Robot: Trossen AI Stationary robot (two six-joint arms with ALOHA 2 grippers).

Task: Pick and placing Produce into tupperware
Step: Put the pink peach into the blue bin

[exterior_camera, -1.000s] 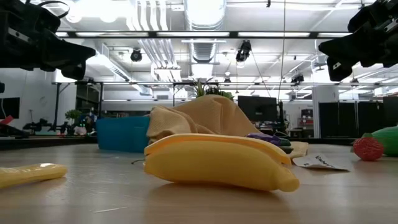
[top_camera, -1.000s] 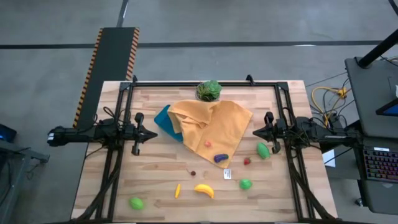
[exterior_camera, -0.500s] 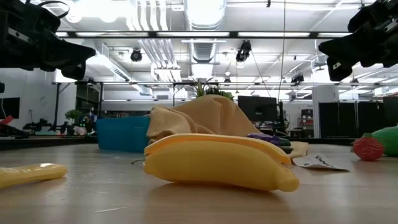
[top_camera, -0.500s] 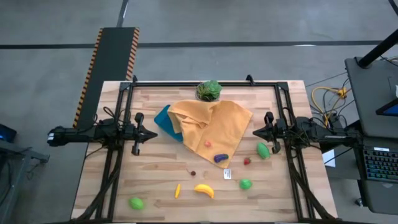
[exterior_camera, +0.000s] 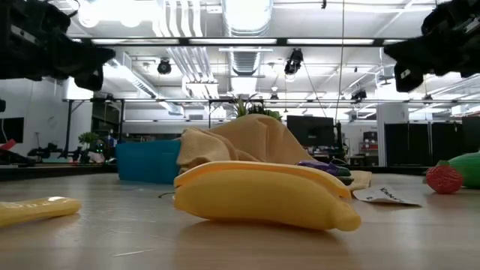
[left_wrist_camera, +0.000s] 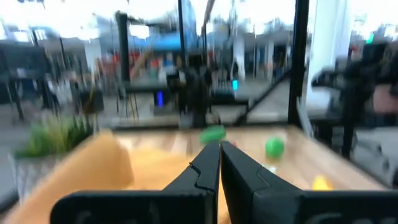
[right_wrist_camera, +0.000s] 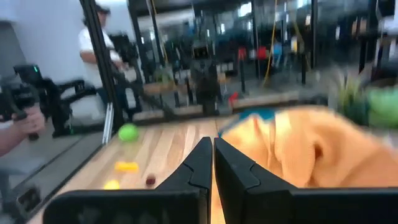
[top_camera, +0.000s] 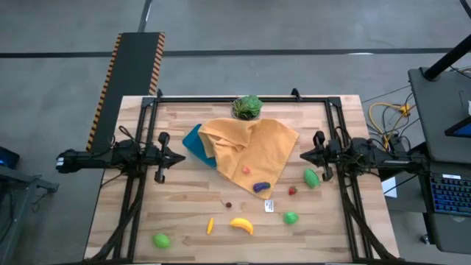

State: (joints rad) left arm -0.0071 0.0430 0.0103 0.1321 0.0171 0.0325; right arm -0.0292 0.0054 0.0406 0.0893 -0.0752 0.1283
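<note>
The blue tupperware (top_camera: 192, 143) sits left of the table's middle, its right part hidden under an orange cloth (top_camera: 252, 149). Produce lies scattered on the wood: a banana (top_camera: 241, 224), a small yellow piece (top_camera: 210, 225), green pieces (top_camera: 161, 240) (top_camera: 291, 217) (top_camera: 311, 177), a purple one (top_camera: 261, 187), a red one (top_camera: 292, 191) and a tiny brown one (top_camera: 229, 205). My left gripper (top_camera: 181, 158) hovers shut above the table, left of the tupperware. My right gripper (top_camera: 301, 157) hovers shut to the right of the cloth. Both hold nothing.
A leafy plant in a pot (top_camera: 248, 107) stands at the far edge behind the cloth. A small white tag (top_camera: 269, 207) lies near the purple piece. A black frame (top_camera: 243, 98) runs along the far edge and down both sides. A person (right_wrist_camera: 93, 43) stands beyond the table.
Both grippers have tipped their fingertips upward a little while staying in place above the table. Nothing on the table has moved.
</note>
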